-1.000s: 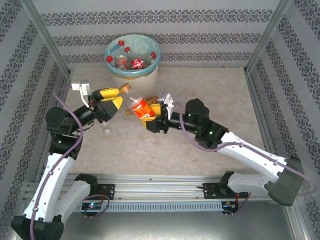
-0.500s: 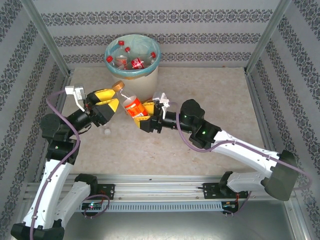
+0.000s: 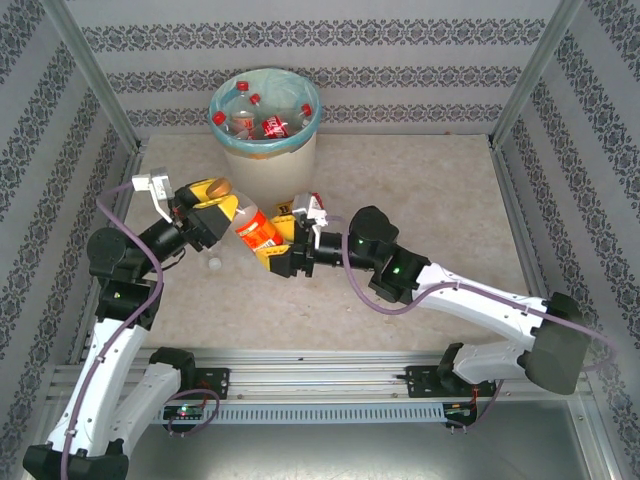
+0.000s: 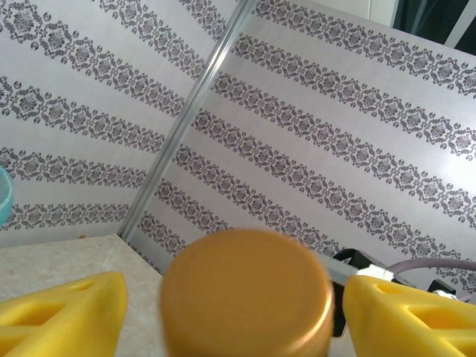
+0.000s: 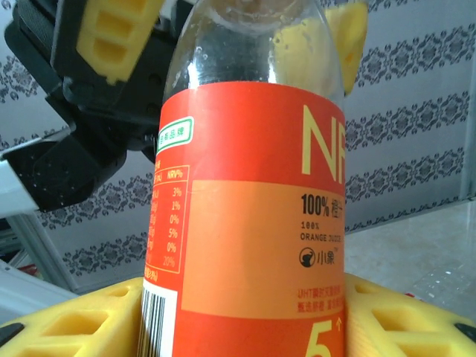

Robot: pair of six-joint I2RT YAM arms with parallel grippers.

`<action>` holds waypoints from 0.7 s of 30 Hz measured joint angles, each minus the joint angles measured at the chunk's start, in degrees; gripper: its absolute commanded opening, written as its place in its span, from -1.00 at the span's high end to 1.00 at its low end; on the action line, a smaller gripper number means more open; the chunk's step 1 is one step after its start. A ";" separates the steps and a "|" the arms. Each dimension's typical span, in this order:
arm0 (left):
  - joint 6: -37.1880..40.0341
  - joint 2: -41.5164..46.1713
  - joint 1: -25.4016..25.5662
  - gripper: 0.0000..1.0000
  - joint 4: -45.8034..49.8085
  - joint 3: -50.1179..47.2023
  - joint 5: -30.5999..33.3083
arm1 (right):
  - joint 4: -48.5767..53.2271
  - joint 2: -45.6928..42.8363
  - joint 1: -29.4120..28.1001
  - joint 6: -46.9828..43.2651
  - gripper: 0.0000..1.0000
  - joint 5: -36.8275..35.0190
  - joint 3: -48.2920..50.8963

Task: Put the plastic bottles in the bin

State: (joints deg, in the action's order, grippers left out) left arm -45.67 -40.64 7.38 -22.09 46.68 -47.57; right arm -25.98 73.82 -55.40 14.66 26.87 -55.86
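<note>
One orange-labelled plastic bottle (image 3: 255, 230) is held at about 6 o'clock from the bin (image 3: 270, 165). It is tilted, with its gold cap (image 4: 247, 294) pointing toward 10 o'clock in the overhead view. The right gripper (image 3: 272, 243) is clamped on the bottle's lower body. In the right wrist view a yellow finger (image 5: 74, 327) presses against the label on each side.

The left gripper (image 3: 220, 198) sits at the cap end with its jaws apart. From the left wrist camera, the cap is between the two yellow fingers (image 4: 63, 316) with a gap on either side, touching neither.

Several red-capped bottles (image 3: 262, 115) lie inside the bin, which is at 11 o'clock on the table (image 3: 430, 190), near the back wall. Its teal liner (image 3: 312, 118) is folded over the rim.

At 7 o'clock from the held bottle, near the left arm, a small white thing (image 3: 213, 265) lies on the table. It is possibly a loose cap, but too small to tell.
</note>
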 measured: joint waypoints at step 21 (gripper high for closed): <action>5.70 -1.57 0.00 0.87 6.38 6.08 9.57 | 7.34 -4.17 -0.63 -2.21 -0.59 -13.79 0.07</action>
State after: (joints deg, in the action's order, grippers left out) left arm -39.97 -42.22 7.38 -15.70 52.75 -38.00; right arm -18.63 69.65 -56.03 12.45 13.08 -55.79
